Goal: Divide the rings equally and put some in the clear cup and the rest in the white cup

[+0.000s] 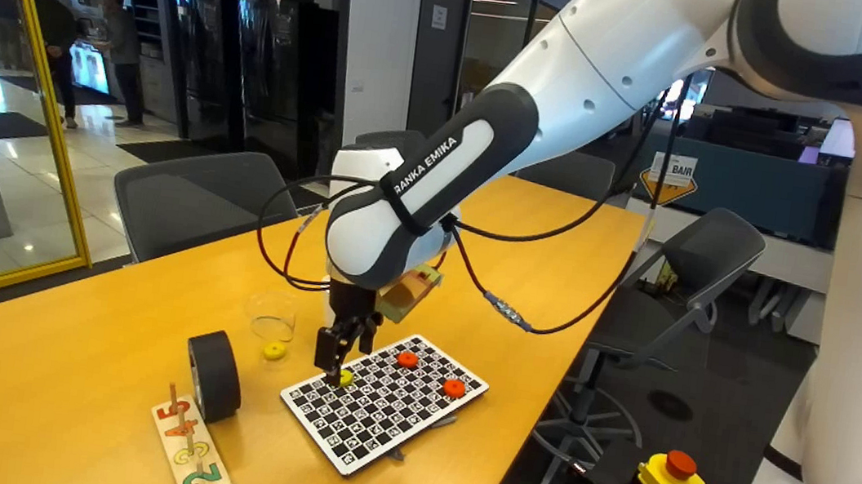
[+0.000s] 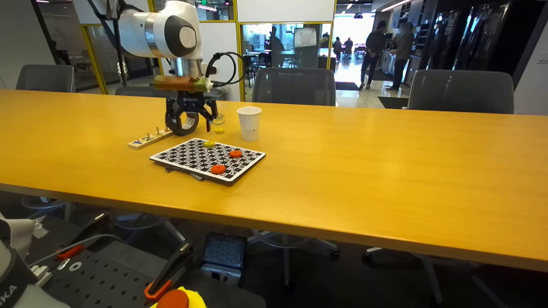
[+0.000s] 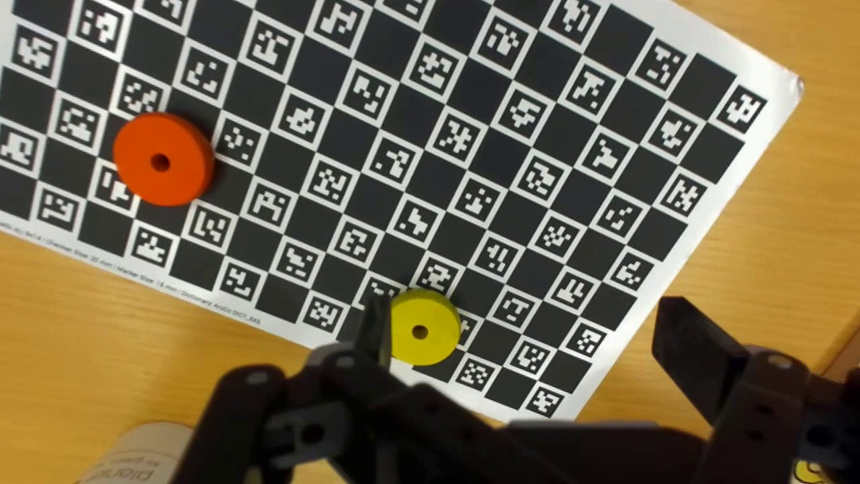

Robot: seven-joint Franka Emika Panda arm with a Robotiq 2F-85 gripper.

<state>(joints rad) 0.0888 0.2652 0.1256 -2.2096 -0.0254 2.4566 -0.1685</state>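
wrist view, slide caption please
Black jaws spread open near a checkered black-and-white board carrying a round yellow ring and a round orange-red ring.

Robot arm, ext. view: "RANKA EMIKA"; robot base: "KA". White label: "BAIR". Wood board: nos. 5, 4, 3, 2, 1. Checkered board, wrist view, edge txt incl. "Checker Size", "Marker Size", "Dictionary: ArUco". White cup: print upside-down, illeg. Door notice: too sm. to read.

I note a yellow-orange, wood-grained table lined with grey chairs, dark floor below, yellow-framed glass partitions beyond, and pale glossy tiles under bright light.
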